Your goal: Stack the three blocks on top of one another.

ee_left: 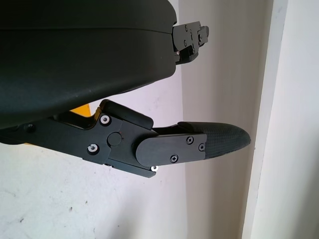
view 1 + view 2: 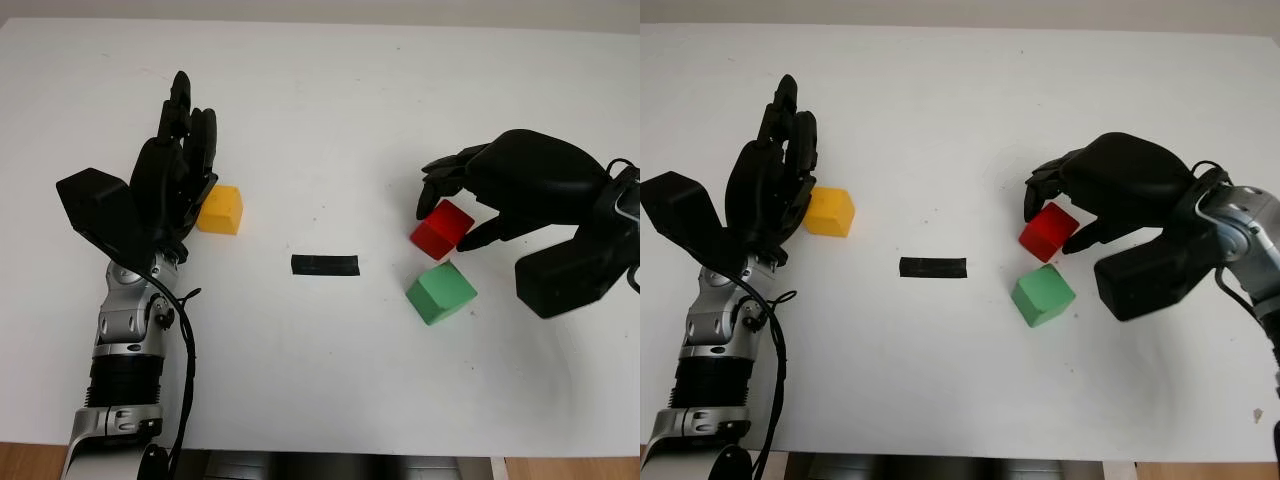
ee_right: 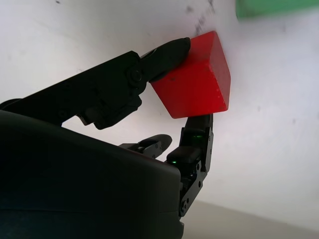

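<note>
Blocks, three: red block (image 3: 195, 83) pinched between the right hand's (image 2: 470, 205) thumb and fingers, just beside green block (image 2: 441, 292) on the white table (image 2: 330, 110); yellow block (image 2: 220, 210) well apart, next to the open left hand (image 2: 175, 165). Probably light, rigid, smooth-sided, so best gripped on opposite flat faces. Black strip (image 2: 325, 266) between.

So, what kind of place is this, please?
Probably a robot test bench, not a home: a bare white table with a black tape mark and three blocks, yellow, red, green. The right hand grips the red one; the left hand is open beside the yellow.
</note>
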### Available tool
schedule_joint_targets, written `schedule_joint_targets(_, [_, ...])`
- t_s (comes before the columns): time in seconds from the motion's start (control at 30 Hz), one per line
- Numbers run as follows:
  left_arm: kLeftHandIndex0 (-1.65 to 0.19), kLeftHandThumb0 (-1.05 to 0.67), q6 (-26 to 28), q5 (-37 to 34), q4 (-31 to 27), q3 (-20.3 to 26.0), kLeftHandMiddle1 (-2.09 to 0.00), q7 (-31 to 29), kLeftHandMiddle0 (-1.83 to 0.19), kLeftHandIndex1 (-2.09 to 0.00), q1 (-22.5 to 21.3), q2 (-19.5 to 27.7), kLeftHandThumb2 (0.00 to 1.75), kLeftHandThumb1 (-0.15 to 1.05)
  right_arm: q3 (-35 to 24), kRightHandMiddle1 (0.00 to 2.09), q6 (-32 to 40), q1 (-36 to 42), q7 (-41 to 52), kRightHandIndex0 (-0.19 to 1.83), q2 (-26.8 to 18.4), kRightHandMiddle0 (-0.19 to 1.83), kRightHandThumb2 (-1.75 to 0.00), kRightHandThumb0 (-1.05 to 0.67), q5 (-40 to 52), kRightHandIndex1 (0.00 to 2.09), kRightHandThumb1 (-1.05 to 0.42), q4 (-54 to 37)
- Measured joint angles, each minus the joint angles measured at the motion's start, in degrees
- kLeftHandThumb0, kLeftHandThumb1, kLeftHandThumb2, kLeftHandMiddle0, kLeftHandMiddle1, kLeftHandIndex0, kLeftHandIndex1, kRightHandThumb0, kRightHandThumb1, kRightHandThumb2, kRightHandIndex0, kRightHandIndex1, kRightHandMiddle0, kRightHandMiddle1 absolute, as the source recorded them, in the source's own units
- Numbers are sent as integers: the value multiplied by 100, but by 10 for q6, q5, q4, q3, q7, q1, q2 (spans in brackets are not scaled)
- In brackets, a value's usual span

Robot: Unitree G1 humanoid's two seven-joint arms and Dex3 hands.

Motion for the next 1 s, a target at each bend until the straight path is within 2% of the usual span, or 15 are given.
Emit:
schedule_joint_targets(0.27, [14,-73,4,0,-2,0,-5,4,18,-5,0,0,46,105,-34,120,116,-31,46,48,61,55,-6,-33,99,4,-87,-52])
schedule_joint_targets(0.5, [14,-73,6,0,-9,-1,-5,7,18,-5,2,-2,46,105,-37,139,279,-30,128,39,95,40,-6,-30,160,1,-92,-161])
schedule_joint_targets(0.63, [14,-73,8,0,-11,-1,-5,10,18,-5,2,-6,46,105,-36,141,354,-19,159,38,110,37,-6,-29,181,1,-93,-229])
schedule_joint_targets(0.77, [14,-73,10,0,-11,-1,-5,10,18,-5,2,-9,47,105,-33,150,388,2,178,35,122,33,-6,-32,194,1,-94,-277])
schedule_joint_targets(1.0, [13,-72,10,0,-11,-1,-6,12,17,-6,2,-10,46,105,-10,156,404,30,187,35,138,34,-5,-37,195,2,-93,-298])
